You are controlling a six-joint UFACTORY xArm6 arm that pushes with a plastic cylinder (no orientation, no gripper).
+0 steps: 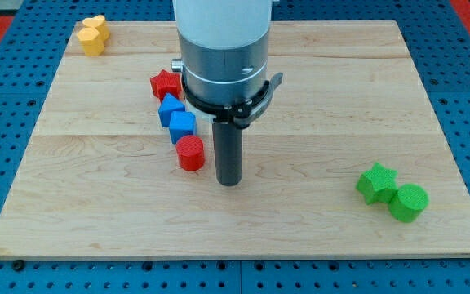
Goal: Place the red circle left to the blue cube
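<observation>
The red circle point(190, 153) stands on the wooden board, just below the blue cube point(182, 125) and touching or nearly touching it. A second blue block point(170, 107), of unclear shape, sits just above the cube, and a red star point(166, 84) lies above that, forming a slanted row. My tip point(230, 181) rests on the board to the right of the red circle, slightly lower, with a small gap between them.
A yellow block point(93, 35) lies at the board's top left corner. A green star point(376, 182) and a green circle point(408, 202) sit together at the lower right. The arm's grey body point(223, 49) hangs over the top centre.
</observation>
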